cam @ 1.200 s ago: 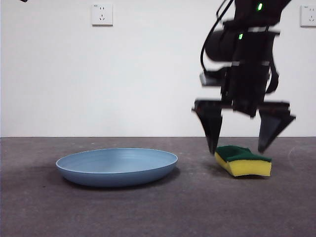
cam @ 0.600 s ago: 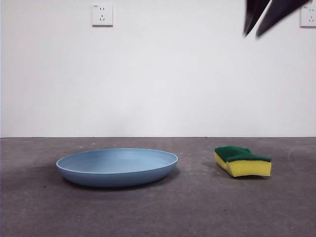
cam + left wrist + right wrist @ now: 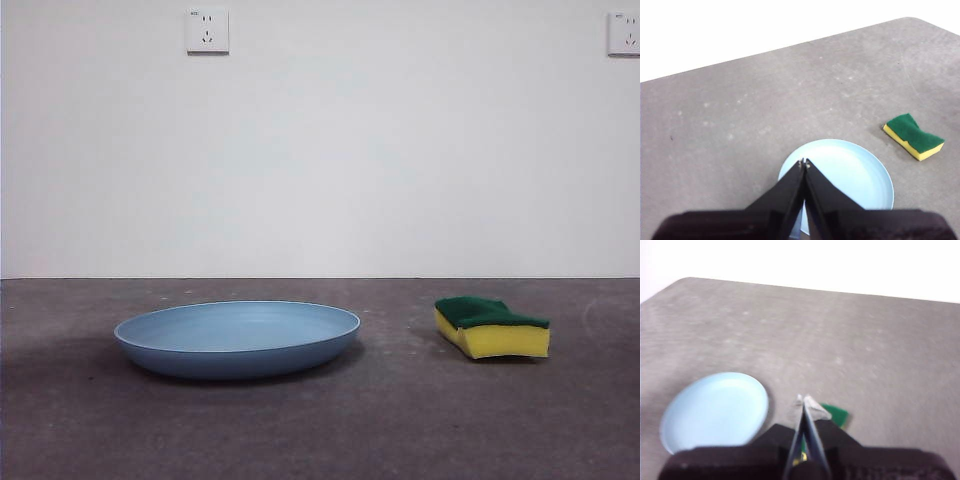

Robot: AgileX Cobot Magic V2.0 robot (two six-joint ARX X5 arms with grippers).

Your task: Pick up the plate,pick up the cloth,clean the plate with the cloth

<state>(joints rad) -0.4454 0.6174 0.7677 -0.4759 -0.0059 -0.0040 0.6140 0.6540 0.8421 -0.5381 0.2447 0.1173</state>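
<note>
Down on the grey table (image 3: pixel 320 430), toward the left of the front view, lay the plate (image 3: pixel 237 338): light blue, round, shallow, flat on its base, rim smooth and unbroken. Stood a clear gap to the plate's right, not touching it, the cloth (image 3: pixel 491 326), really a small wavy-edged sponge with yellow foam below and a dark green scouring layer on top, flat on the table. Rose behind both a white wall (image 3: pixel 320 150), with one socket (image 3: pixel 207 29) high above the plate and a second socket (image 3: pixel 624 32) at the top corner beyond the cloth. Showed no arm anywhere in the front view.

Hung above the plate in the left wrist view the left gripper (image 3: pixel 804 163), jaws pressed tip to tip, gripping nothing, tips over the plate's (image 3: pixel 850 185) pale inside near its rim. Lay off to the plate's side the cloth (image 3: pixel 913 136), green face up.

Hung raised over the table in the blurred right wrist view the right gripper (image 3: pixel 804 400), jaws likewise closed together and empty, tips just over the cloth (image 3: pixel 836 415), which peeked out green beside them. Sat clear of those tips the plate (image 3: pixel 715 410).
</note>
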